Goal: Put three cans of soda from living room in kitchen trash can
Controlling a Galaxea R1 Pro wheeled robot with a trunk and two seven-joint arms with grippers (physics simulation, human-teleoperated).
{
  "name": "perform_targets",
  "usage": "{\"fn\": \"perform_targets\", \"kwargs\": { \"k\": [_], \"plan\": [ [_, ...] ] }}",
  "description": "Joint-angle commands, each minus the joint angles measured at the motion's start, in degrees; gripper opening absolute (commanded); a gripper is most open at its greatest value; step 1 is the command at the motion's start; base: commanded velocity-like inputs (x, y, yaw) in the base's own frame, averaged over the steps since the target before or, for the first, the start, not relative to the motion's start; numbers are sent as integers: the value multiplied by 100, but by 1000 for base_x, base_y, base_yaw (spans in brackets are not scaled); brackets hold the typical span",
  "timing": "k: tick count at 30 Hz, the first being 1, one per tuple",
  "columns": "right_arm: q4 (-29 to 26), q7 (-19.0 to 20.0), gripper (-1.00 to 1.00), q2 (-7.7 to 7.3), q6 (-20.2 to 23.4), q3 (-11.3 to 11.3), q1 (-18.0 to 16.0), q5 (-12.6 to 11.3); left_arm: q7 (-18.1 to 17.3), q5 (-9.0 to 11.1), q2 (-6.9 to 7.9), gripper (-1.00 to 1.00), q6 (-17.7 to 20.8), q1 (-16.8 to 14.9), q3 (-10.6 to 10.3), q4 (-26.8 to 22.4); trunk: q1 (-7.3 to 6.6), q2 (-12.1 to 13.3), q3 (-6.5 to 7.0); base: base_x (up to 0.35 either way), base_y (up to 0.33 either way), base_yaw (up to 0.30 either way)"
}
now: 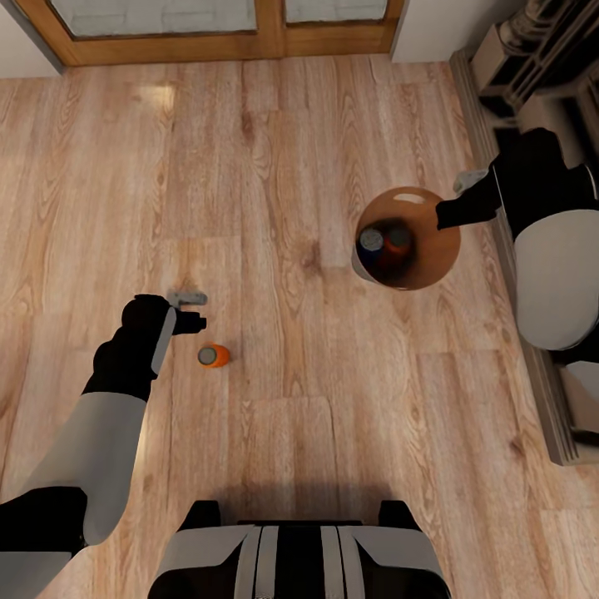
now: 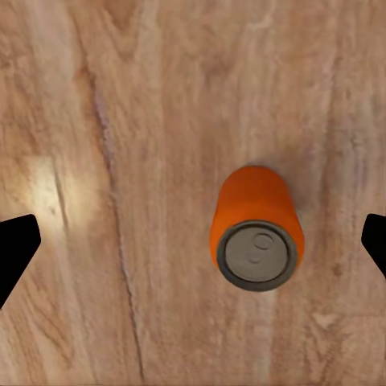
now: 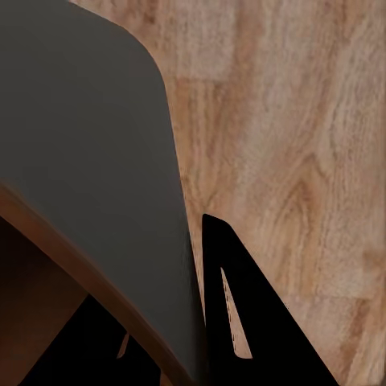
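One can of soda (image 1: 214,356) (image 2: 256,229), orange with a grey metal top, stands upright on the light wood floor. My left gripper (image 1: 193,310) (image 2: 193,241) hovers open above it, fingers spread wide and touching nothing. The can sits off-centre between them in the left wrist view. The tash can (image 1: 428,241) (image 3: 80,161), round and glossy brown, sits to the right and looks tilted. Two more cans (image 1: 398,240) lie in its dark inside. My right gripper (image 1: 456,195) (image 3: 173,322) is shut on its rim, one finger inside the wall and one outside.
Wood-framed glass doors (image 1: 233,37) run along the far wall. A grey ledge (image 1: 549,399) and dark furniture (image 1: 532,58) line the right side, close to my right arm. My base (image 1: 299,557) is at the near edge. Open plank floor lies between the can and the bin.
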Motion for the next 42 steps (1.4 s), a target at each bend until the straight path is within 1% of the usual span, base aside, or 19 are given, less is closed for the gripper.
{"fn": "perform_targets", "kwargs": {
  "k": [1, 5, 9, 25, 32, 39, 42],
  "plan": [
    [7, 18, -100, 0, 33, -10, -13, -93, 3, -1, 0, 100, 0, 0, 0, 50, 21, -42, -27, 0, 0, 0],
    [13, 18, -100, 1, 33, -12, -26, -92, 16, -1, 1, 100, 0, 0, -3, 246, 109, -202, -134, 0, 0, 0],
    [13, 18, -100, 4, 33, -12, -29, -92, 14, -1, 2, 100, 0, 0, -1, 315, 197, -363, -242, 0, 0, 0],
    [-1, 18, -100, 9, 33, 6, -30, -92, 7, 8, 3, 100, 0, 0, -8, 327, 548, -1004, -671, 0, 0, 0],
    [-2, 18, -100, 16, 33, 31, -23, -92, 19, 18, -31, 100, 0, 0, -33, 322, 702, -1285, -859, 0, 0, 0],
    [-1, 18, -100, 21, 33, 43, -16, -84, -28, 74, -57, 100, 0, 46, -35, 257, 702, -1285, -905, 0, 0, 0],
    [-6, 18, -100, 78, 33, 50, -14, -79, -44, 77, -66, 100, 0, 55, -35, 250, 702, -1285, -915, 0, 0, 0]
  ]
}}
